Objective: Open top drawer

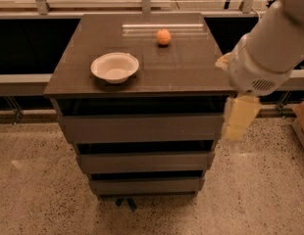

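Observation:
The top drawer point(141, 128) is the widest of three dark grey-brown flat fronts in the cabinet, just under the tabletop point(186, 72). Its front sits level with the cabinet face, with a dark gap above it. My gripper point(236, 122) is cream-coloured and hangs down from the white arm point(269, 48) at the drawer's right end, beside the cabinet's front right corner. I cannot tell whether it touches the drawer.
A white bowl point(114, 66) and an orange fruit point(163, 36) sit on the tabletop. Two shorter drawer fronts point(144, 161) lie below the top one. A dark rail and window run behind. A box edge point(303, 121) is at the right. The floor is speckled.

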Available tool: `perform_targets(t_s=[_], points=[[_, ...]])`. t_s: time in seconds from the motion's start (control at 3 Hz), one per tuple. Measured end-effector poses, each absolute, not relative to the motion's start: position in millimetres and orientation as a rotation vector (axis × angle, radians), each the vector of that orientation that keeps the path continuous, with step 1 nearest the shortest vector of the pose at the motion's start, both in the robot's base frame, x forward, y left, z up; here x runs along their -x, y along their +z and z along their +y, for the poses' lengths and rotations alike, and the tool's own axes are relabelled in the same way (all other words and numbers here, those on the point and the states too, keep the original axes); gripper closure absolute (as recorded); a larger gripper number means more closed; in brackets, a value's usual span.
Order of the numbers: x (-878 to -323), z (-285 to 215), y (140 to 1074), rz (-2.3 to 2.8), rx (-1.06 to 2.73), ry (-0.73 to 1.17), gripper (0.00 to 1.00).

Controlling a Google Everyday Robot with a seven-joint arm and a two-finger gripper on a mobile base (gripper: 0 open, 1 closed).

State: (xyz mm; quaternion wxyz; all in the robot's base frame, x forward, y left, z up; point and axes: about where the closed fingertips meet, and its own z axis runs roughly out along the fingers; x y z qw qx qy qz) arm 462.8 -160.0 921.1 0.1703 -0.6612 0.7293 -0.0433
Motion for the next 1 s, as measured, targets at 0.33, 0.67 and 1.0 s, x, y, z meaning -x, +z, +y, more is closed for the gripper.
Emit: perform_targets(t_s=[0.33,0.67,1.0], points=[[-452,-132,868,1.983,1.935,-0.101,0.00],[-445,-92,796,1.849,1.943,0.025,0.00],[-459,-58,771,1.727,1.896,0.063,0.00]])
